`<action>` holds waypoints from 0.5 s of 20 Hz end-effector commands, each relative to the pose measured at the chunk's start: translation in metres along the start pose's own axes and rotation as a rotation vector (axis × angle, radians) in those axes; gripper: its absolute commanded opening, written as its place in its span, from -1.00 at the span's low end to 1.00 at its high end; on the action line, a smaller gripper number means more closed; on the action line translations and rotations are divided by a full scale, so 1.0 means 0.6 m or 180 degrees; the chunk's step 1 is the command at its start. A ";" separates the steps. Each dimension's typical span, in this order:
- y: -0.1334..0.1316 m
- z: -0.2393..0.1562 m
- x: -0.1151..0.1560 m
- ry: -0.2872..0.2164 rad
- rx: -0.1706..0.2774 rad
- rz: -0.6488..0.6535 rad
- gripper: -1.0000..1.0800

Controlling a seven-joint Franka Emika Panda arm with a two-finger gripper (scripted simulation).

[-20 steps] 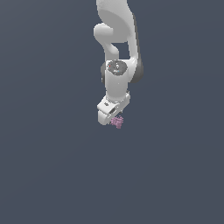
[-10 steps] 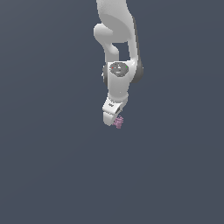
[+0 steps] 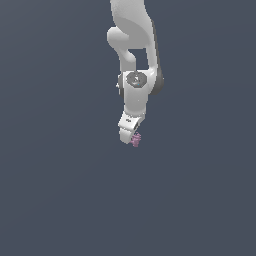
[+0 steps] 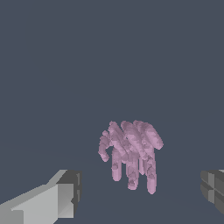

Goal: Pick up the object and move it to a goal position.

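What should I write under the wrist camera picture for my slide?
Open hand with its fingers wide apart around a small pink lumpy object.

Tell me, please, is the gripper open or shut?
Open: in the wrist view the fingers stand well apart, touching neither side of the object.

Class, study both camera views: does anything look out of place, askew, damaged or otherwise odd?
Nothing stands out. The pinkish-purple object looks whole, with its stubby prongs intact, between the spread fingers of the open pincer. Neither finger touches it in the wrist view.
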State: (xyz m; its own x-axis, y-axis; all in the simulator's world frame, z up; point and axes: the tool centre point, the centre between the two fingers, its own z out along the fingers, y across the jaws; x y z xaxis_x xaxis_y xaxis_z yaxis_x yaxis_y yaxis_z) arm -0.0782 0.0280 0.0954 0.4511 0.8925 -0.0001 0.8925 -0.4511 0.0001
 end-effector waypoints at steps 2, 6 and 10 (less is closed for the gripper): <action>0.000 0.008 0.000 0.0000 0.0001 -0.0002 0.92; -0.002 0.034 0.000 0.0000 0.0001 -0.0008 0.92; -0.002 0.066 0.000 0.0001 0.0001 -0.0015 0.92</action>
State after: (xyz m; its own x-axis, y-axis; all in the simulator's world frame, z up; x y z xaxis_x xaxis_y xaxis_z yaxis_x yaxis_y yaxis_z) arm -0.0795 0.0283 0.0627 0.4478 0.8942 0.0000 0.8942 -0.4478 -0.0006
